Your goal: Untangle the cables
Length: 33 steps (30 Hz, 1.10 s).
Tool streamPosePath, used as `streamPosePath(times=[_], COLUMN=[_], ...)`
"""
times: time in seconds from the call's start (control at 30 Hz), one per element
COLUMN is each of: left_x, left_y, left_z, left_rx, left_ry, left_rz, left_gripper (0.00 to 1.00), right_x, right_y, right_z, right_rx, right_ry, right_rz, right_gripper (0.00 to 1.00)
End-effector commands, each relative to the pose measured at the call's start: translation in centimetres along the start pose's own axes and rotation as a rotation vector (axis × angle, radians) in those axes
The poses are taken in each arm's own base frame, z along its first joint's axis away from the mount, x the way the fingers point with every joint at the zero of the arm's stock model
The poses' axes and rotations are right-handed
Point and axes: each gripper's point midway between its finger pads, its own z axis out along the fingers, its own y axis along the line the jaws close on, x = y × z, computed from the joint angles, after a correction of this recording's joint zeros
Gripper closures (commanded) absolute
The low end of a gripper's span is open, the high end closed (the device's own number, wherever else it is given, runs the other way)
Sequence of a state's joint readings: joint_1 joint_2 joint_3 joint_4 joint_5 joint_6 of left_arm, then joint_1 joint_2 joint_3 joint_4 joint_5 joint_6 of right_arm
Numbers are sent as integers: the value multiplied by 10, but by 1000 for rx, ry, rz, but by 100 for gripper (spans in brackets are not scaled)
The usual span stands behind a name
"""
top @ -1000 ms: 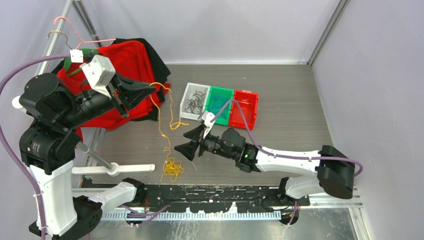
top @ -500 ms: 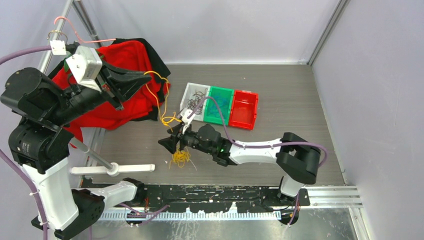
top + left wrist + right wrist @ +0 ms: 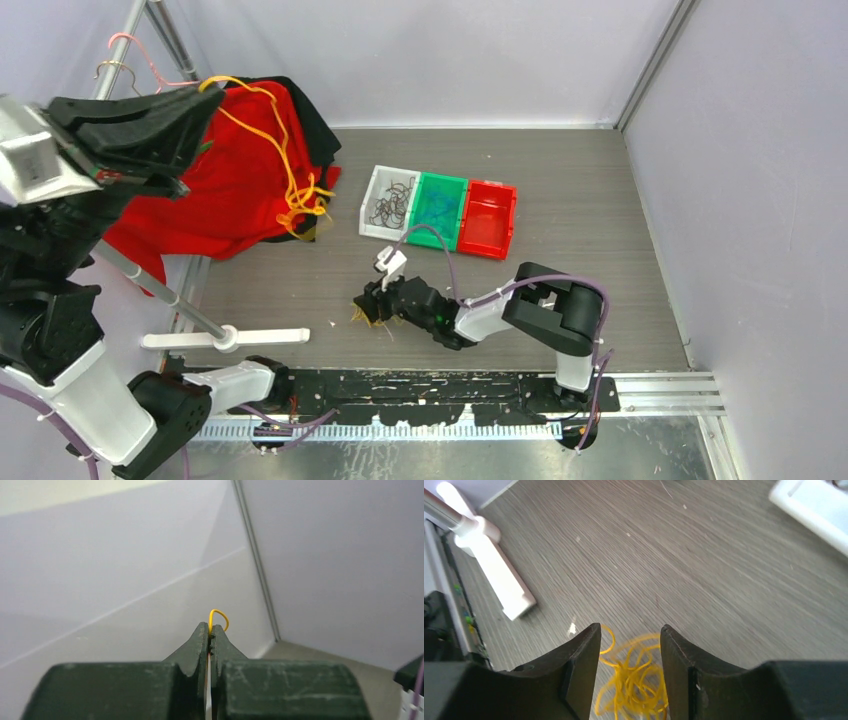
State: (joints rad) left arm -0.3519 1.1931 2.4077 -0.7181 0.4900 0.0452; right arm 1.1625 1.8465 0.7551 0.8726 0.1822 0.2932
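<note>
While my left gripper [image 3: 208, 92] hangs way up on the left, pressed together on a yellow-orange cable [image 3: 262, 125], that strand drapes down across the red cloth [image 3: 230, 205] into a loose knot near its edge. Further right, my right gripper [image 3: 630, 632] is low over the counter [image 3: 580, 200], jaws spread either side of a yellow clump [image 3: 639, 680]. Beyond that, dark cables [image 3: 390, 203] sit in the white bin [image 3: 366, 208].

A grey tabletop [image 3: 600, 200], matt and wood-grained, is pictured with a thin, smooth yellow-orange cord [image 3: 280, 150]. A red cloth [image 3: 240, 190] is shown soft and fleecy. A row of white, green and red plastic bins [image 3: 463, 215] is seen faintly glossy. Scuffed matt dark-green plastic is shown on the fingers [image 3: 194, 645] of the left gripper [image 3: 210, 630].
</note>
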Motion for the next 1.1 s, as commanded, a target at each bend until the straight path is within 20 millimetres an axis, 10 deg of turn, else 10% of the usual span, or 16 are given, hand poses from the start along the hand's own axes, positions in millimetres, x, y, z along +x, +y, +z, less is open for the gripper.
streamPosePath(times=[0.0, 0.23, 0.77, 1.07], left_x=[-66, -82, 75, 103], left_y=[28, 39, -11, -32], left_z=[-8, -11, -3, -1], left_rx=[-152, -217, 15, 103], left_ry=[-219, -271, 97, 175], left_rz=[176, 237, -96, -238], left_gripper=[100, 100, 100, 100], right_x=[-14, -8, -238, -271], right_y=[-14, -23, 67, 81], right_z=[-12, -37, -115, -110], right_rx=[51, 61, -208, -227], right_ry=[-113, -146, -433, -459], right_rz=[60, 123, -46, -139], right_gripper=[47, 33, 3, 9])
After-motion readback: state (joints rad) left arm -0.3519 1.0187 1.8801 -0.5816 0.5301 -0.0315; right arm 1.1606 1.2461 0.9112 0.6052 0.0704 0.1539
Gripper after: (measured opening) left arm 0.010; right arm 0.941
